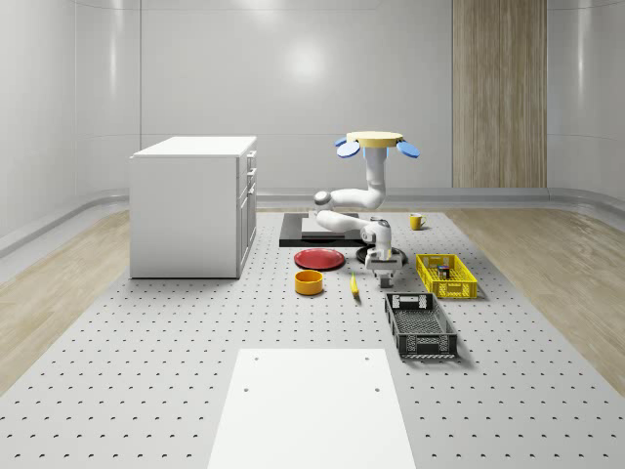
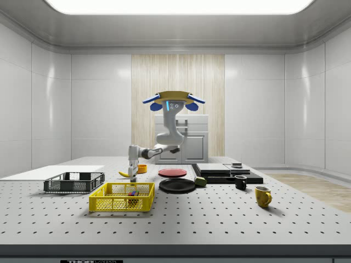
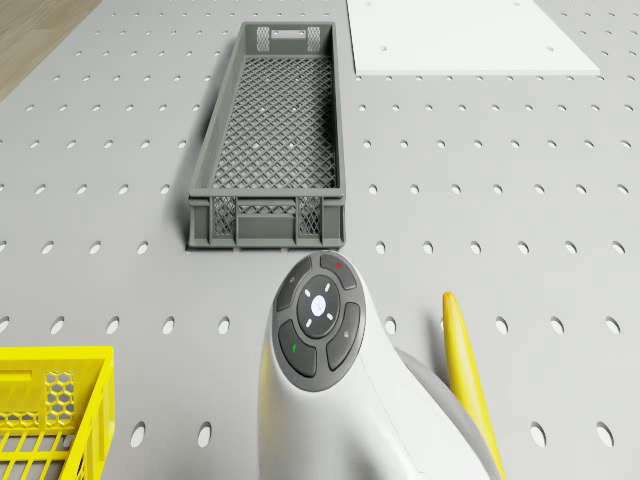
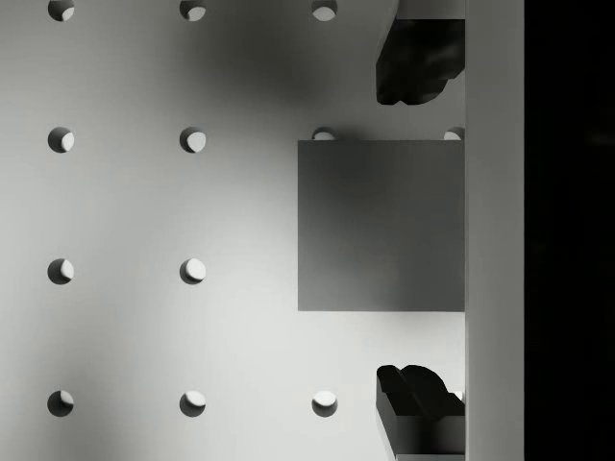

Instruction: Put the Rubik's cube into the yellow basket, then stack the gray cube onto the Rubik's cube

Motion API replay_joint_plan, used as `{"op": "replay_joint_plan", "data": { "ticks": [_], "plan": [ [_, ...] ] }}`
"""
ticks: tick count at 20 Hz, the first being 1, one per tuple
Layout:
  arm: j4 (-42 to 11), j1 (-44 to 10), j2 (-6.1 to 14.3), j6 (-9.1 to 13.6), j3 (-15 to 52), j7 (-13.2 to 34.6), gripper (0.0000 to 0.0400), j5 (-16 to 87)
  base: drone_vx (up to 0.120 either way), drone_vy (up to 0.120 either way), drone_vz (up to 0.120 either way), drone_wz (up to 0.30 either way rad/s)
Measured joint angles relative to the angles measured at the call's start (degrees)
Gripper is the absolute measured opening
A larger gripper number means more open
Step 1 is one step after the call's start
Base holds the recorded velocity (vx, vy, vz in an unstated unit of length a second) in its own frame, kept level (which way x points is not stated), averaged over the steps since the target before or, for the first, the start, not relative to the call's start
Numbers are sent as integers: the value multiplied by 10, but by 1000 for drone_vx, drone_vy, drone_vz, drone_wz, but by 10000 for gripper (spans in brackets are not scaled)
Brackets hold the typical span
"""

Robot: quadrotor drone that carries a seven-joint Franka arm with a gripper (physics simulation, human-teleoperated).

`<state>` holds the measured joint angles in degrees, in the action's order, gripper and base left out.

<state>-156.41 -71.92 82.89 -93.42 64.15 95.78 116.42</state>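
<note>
Rubik's cube [image 2: 132, 193] is already lying inside the yellow basket [image 2: 122, 204], so the gray-cube step is in hand. Gray cube [image 4: 381, 226] is sitting on the bench [image 4: 144, 317], between the spread, released fingers [image 4: 413, 62] of the hand [image 1: 382, 275]. Left of the basket, the hand is hanging low; farther back, the drone [image 1: 378, 143] is hovering above the bench. Next move: descend, close on the cube, lift toward the basket.

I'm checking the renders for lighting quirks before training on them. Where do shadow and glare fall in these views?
Wrist view: a dark shadow spreads over the table around the gray cube. Side view: a bright ceiling panel glares at the top. Whole-scene view: a soft highlight sits on the back wall.
</note>
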Motion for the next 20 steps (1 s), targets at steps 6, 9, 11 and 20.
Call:
{"op": "replay_joint_plan", "data": {
  "ticks": [6, 9, 11, 20],
  "plan": [
    [14, -13, -6, 1, 4, 0, 400, -2, 0, 0, 0, 0],
    [5, -4, -2, 0, -1, 0, 400, 1, 0, 0, 0, 0],
    [1, 0, -1, -1, -4, 0, 400, 4, 0, 0, 0, 0],
    [-10, 15, 5, -9, -27, -2, 400, 24, 0, 0, 0, 0]
  ]
}}
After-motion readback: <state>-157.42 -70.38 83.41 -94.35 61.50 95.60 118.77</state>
